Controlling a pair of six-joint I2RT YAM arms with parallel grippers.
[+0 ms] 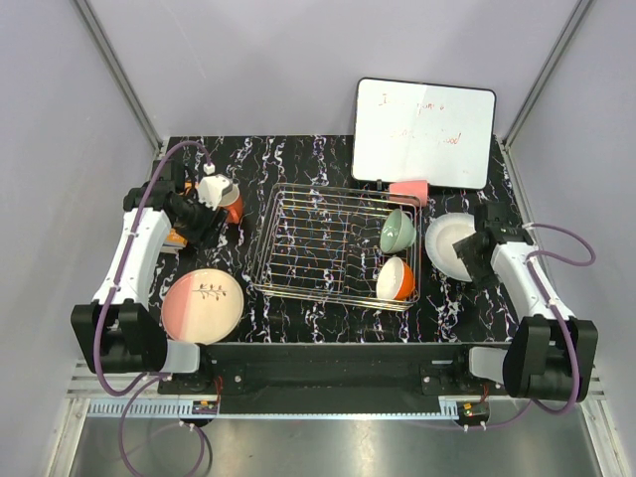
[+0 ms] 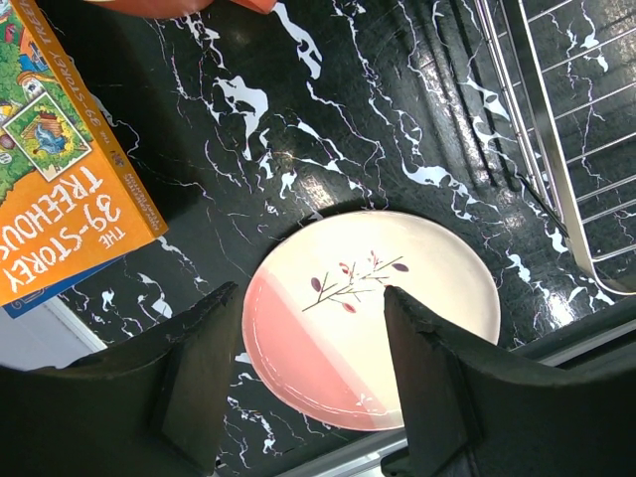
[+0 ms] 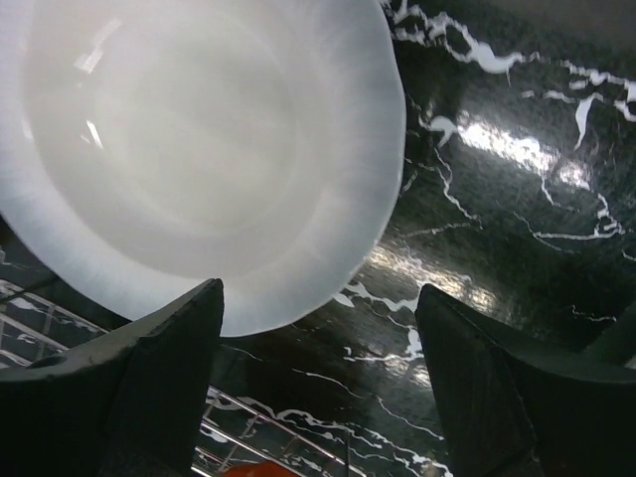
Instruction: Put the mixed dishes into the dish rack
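Note:
The silver wire dish rack (image 1: 328, 248) stands mid-table. A pale green bowl (image 1: 397, 231) and an orange bowl (image 1: 396, 279) rest at its right end. A small pink cup (image 1: 409, 191) sits behind it. The white plate (image 1: 445, 238) lies to its right and the pink-and-cream twig plate (image 1: 203, 304) lies front left. The orange-red mug (image 1: 233, 207) is at the left, partly hidden by my left wrist. My left gripper (image 2: 308, 338) is open and empty above the twig plate (image 2: 378, 308). My right gripper (image 3: 318, 338) is open and empty beside the white plate (image 3: 189, 139).
A whiteboard (image 1: 424, 132) leans at the back right. A green-orange book (image 2: 60, 159) lies at the left table edge under my left arm. The rack's rim (image 2: 556, 149) is right of the twig plate; its wires (image 3: 278, 427) show below the white plate.

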